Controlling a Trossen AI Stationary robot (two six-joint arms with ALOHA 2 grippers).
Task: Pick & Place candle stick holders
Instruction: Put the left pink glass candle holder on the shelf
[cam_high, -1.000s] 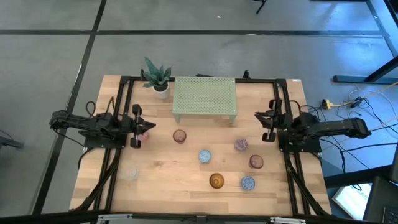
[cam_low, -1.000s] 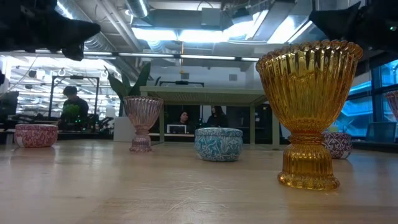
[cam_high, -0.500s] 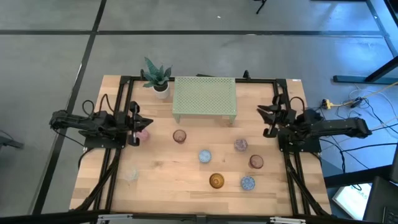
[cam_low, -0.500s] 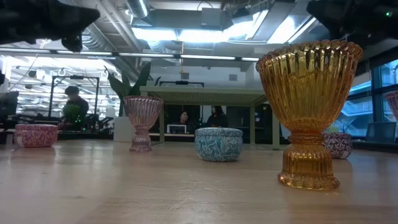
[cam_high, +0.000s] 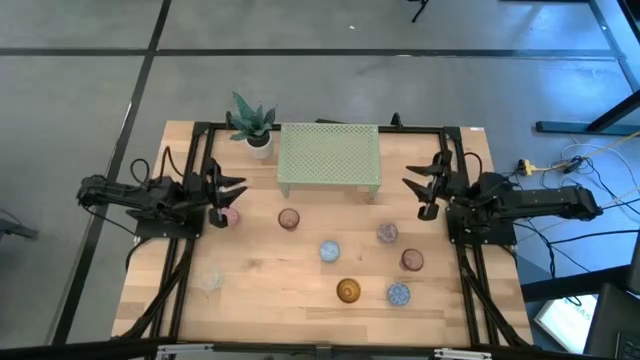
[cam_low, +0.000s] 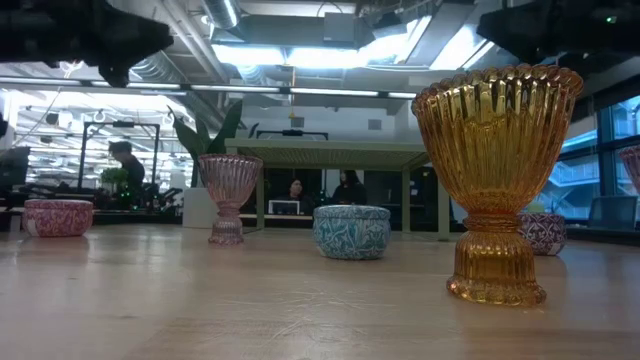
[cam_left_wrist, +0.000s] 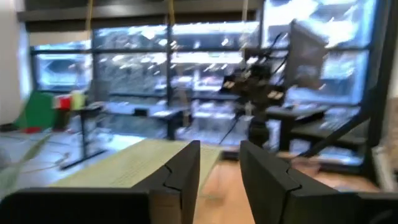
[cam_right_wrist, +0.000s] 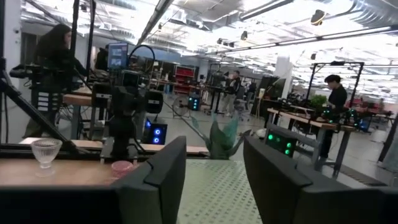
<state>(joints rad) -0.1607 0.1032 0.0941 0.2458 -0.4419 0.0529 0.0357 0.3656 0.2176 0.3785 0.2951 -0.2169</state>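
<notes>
1. I have both arms raised above the surface (cam_high: 260, 290), nothing in either gripper. The left gripper (cam_high: 222, 193) sits at the left edge, fingers apart and empty; the right gripper (cam_high: 425, 190) sits at the right edge, fingers also apart and empty.
2. The candle stick holders are spread over the middle and front: a pink mosaic holder (cam_high: 229, 216), a pinkish ribbed holder (cam_high: 289, 219), a blue mosaic holder (cam_high: 329, 251), an amber holder (cam_high: 348, 291) and a clear holder (cam_high: 209, 281).
3. The relation I'd steer by: in the high view the pink mosaic holder lies just off my left fingers (cam_left_wrist: 186, 171) at about 6 to 7 o'clock, almost under them. It is round, so no long axis matters.
4. My right gripper is nearer a purple mosaic holder (cam_high: 387, 233), at about 7 o'clock from it.
</notes>
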